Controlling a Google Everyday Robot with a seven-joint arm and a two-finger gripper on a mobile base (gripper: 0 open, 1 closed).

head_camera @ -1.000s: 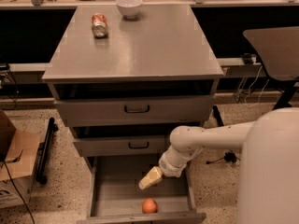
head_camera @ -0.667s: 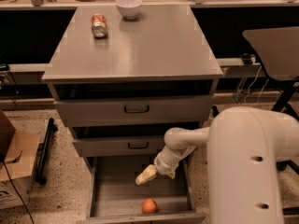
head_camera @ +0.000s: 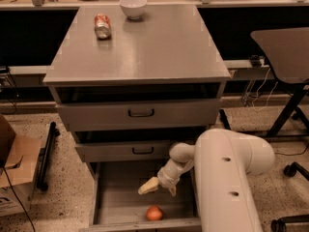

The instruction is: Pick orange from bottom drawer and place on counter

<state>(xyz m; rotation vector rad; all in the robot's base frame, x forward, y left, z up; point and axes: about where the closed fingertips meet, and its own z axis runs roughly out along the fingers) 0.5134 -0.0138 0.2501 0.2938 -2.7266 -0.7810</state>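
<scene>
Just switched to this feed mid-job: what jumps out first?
The big white arm fills the lower right, its gripper hanging inside the open bottom drawer, jaws apart, not yet touching the orange near the drawer's front. On the counter, a drink can lies near a white bowl at the back.

One gripper (head_camera: 157,190) near one orange (head_camera: 154,212)

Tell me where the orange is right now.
In the camera view, the orange lies on the bottom drawer floor near its front wall, centre-right, with the open gripper hovering just above, not touching it.
</scene>
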